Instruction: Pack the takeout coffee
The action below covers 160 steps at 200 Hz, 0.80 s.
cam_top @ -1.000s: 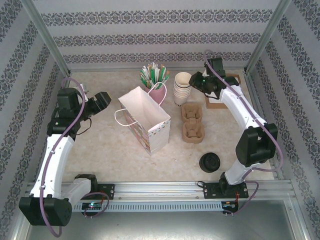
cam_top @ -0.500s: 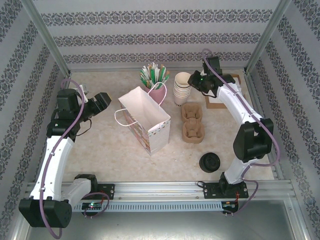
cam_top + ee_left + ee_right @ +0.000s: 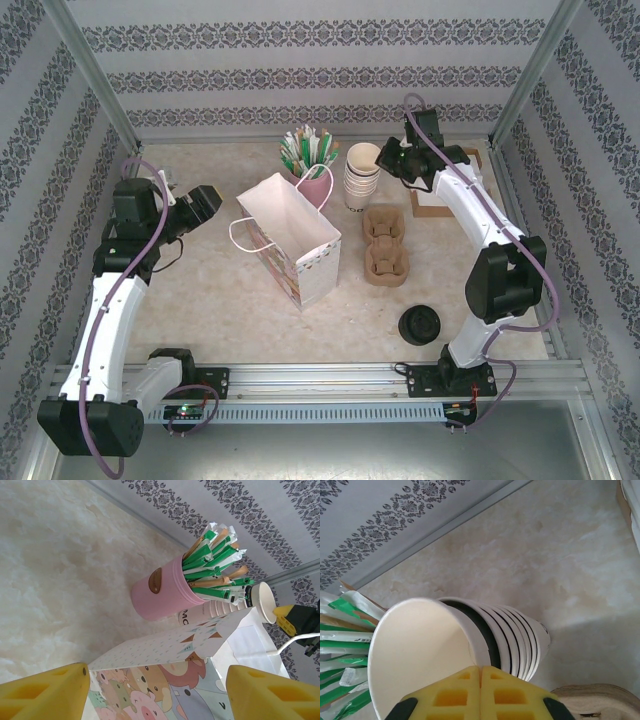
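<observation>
Left arm [image 3: 112,300] and right arm [image 3: 480,215]: white link shells, black joint housings and bases, purple cables [image 3: 90,355] looped outside. Fingers [image 3: 452,695] yellow plastic, square pockets moulded in.

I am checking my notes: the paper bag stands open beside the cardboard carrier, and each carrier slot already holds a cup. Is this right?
Not quite: the paper bag stands open beside the cardboard carrier, but its slots hold no cup, as the top external view shows.
</observation>
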Each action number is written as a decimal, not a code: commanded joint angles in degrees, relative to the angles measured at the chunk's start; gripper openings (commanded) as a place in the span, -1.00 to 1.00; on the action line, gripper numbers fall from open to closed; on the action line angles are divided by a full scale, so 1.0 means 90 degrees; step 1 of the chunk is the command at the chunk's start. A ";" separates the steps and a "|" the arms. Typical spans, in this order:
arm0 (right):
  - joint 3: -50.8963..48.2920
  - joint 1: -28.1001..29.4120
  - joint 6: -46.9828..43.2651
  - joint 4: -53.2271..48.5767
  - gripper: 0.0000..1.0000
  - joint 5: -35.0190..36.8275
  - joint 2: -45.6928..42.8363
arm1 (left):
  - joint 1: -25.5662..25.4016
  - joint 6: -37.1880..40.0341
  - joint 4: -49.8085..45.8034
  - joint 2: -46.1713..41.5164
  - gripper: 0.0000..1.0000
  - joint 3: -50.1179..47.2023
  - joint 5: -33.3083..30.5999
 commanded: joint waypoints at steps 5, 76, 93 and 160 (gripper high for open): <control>0.0270 0.0060 -0.0051 -0.0141 -0.93 0.0108 0.0038 | 0.0032 -0.0138 0.0147 -0.0144 0.46 -0.0095 0.0048; 0.0801 0.0045 -0.0236 -0.0591 -1.00 0.0076 -0.0455 | 0.0032 -0.0043 0.0185 -0.0188 0.46 -0.0094 -0.0040; 0.0877 0.0050 -0.0253 -0.0600 -1.00 0.0057 -0.0821 | 0.0032 0.0026 0.0090 -0.0196 0.46 -0.0072 -0.0208; 0.0315 0.0092 -0.0454 -0.1522 -1.00 0.0266 -0.2915 | 0.0032 -0.0313 0.0286 -0.0674 0.35 -0.0451 -0.0339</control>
